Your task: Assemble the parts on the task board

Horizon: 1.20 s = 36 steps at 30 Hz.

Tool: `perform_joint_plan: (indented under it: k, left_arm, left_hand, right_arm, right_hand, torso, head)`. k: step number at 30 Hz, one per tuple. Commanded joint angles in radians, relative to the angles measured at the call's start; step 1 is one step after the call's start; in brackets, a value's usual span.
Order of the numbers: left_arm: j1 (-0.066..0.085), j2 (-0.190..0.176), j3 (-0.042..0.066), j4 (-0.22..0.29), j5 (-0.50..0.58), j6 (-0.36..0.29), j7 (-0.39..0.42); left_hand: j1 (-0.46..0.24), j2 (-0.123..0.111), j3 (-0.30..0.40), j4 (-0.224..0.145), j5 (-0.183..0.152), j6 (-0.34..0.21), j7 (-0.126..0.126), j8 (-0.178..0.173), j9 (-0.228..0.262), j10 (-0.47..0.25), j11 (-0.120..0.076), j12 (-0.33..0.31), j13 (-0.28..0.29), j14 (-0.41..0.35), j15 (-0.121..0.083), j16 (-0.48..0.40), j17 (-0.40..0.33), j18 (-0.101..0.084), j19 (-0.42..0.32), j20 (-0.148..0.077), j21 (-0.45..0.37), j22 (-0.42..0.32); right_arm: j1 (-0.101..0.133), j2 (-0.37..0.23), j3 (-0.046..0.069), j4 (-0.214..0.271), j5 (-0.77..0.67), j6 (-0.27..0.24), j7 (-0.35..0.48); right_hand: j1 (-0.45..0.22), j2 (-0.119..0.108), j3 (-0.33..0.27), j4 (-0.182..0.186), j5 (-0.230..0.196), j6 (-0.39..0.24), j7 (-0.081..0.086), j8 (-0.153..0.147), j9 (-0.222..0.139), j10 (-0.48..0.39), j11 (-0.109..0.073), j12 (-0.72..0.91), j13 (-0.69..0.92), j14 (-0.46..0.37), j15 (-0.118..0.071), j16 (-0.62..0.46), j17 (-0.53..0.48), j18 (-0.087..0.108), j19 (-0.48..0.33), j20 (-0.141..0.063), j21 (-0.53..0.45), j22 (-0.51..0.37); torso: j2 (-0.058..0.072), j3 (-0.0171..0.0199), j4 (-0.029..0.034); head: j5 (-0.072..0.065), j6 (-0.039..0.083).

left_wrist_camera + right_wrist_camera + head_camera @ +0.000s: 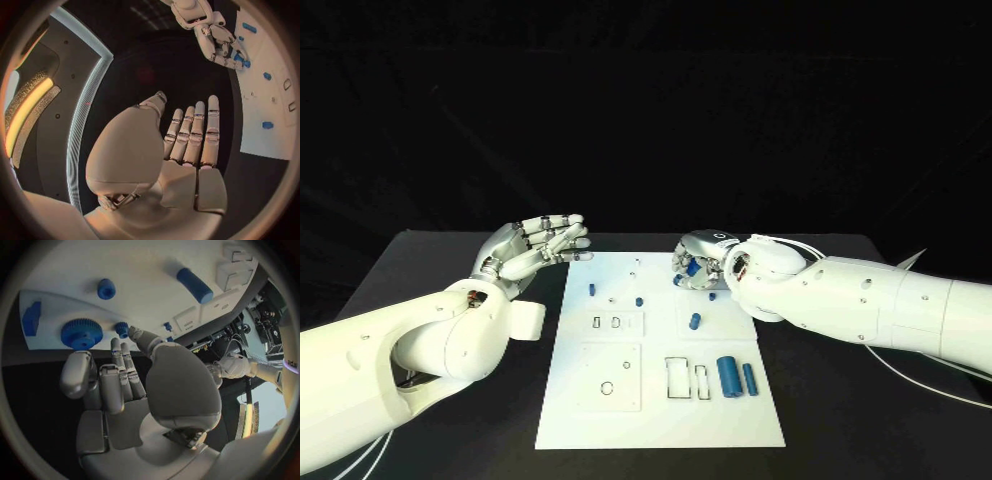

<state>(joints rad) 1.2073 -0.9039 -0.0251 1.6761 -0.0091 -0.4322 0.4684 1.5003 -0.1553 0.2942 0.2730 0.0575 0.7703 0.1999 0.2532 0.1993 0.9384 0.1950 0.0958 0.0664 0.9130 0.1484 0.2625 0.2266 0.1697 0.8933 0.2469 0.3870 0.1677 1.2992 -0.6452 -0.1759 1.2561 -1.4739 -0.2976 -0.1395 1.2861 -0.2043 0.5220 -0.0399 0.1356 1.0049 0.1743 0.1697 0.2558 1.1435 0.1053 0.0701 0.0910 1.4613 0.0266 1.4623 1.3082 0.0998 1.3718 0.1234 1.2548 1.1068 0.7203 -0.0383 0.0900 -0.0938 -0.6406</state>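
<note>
— Under the right hand (708, 262), what sat there?
— Big blue gear (81, 333) w/ a small gear (121, 329) just beside it, both on the task board (661, 420). Fingers hung curled over them, tips v. close to the small one.
— Clamped on anything?
— Couldn't tell. Tips and blue bits overlapped, so contact wasn't clear. Palm itself held nothing.
— How would the big gear handle, in yr view?
— Prob. light, stiff plastic, not fragile. Toothed rim should give grip, so pinch across it on opp. sides. Flat face looked slick and lay low on the board, so getting under an edge might be fiddly.
— Other parts?
— Blue cylinder (194, 285) and a short peg (106, 288) lay beyond the fingertips, well apart from the hand. Round and smooth, likely to roll; I'd take the cylinder mid-length.
— Left hand (531, 248)?
— Palm open, fingers apart, holding nothing. It hovered just off the board's edge, well apart from every part, w/ the board past its fingertips.
</note>
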Motion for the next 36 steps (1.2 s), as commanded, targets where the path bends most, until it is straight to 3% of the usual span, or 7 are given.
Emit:
perform_joint_plan:
  k: [1,12,18,36]
  left_arm:
    - [0.002,0.001,0.001,0.003,-0.006,0.021,0.003]
    - [0.003,0.0,0.001,0.004,-0.006,0.023,0.0]
    - [0.004,0.0,0.001,0.004,-0.005,0.022,-0.001]
    - [0.005,0.001,0.001,0.001,-0.004,0.021,0.0]
  left_hand:
    - [0.007,-0.004,-0.002,-0.003,-0.006,0.001,0.041,0.0,-0.001,-0.001,0.001,-0.007,-0.001,0.005,0.003,0.006,0.001,0.012,0.005,-0.001,0.005,0.002]
    - [0.006,-0.003,-0.003,-0.002,-0.006,0.0,0.041,0.0,-0.001,-0.002,0.001,-0.009,-0.001,0.004,0.003,0.006,0.002,0.012,0.005,-0.001,0.007,0.003]
    - [0.006,-0.003,-0.003,-0.002,-0.006,0.0,0.042,-0.001,-0.001,-0.002,0.002,-0.009,-0.001,0.003,0.003,0.006,0.003,0.012,0.005,-0.001,0.007,0.003]
    - [0.006,-0.001,-0.003,-0.002,-0.006,-0.002,0.042,-0.001,-0.002,-0.003,0.002,-0.011,-0.001,0.002,0.003,0.006,0.004,0.011,0.005,-0.002,0.009,0.003]
  right_arm:
    - [0.0,0.003,0.0,-0.002,-0.016,0.007,-0.017]
    - [0.0,0.01,0.0,-0.012,-0.017,0.017,-0.024]
    - [0.0,0.012,0.0,-0.015,-0.017,0.023,-0.028]
    - [-0.001,0.026,0.0,-0.024,-0.017,0.036,-0.033]
  right_hand:
    - [-0.01,0.002,0.009,0.001,0.005,0.002,-0.004,0.0,0.002,0.006,0.0,0.002,0.001,0.067,-0.004,0.005,0.034,-0.011,0.002,0.0,0.003,-0.001]
    - [-0.01,0.003,0.043,0.008,0.004,0.011,-0.01,0.009,0.016,0.043,-0.009,0.009,0.009,0.068,-0.01,0.013,0.043,-0.014,0.005,-0.005,0.022,0.027]
    - [-0.012,0.005,0.055,0.012,0.003,0.019,-0.014,0.017,0.024,0.06,-0.013,0.012,0.015,0.068,-0.014,0.015,0.045,-0.014,0.005,-0.008,0.027,0.034]
    - [-0.013,0.009,0.065,0.015,0.002,0.027,-0.02,0.025,0.033,0.078,-0.019,0.015,0.023,0.068,-0.019,0.018,0.048,-0.016,0.006,-0.011,0.033,0.044]
  torso:
    - [0.003,-0.0013,0.0024]
    - [0.006,-0.0023,0.0024]
    - [0.007,-0.0031,0.0031]
    - [0.011,-0.0043,0.0056]
  head:
    - [0.0,-0.003]
    - [-0.011,-0.009]
    - [-0.004,-0.012]
    - [-0.007,-0.015]
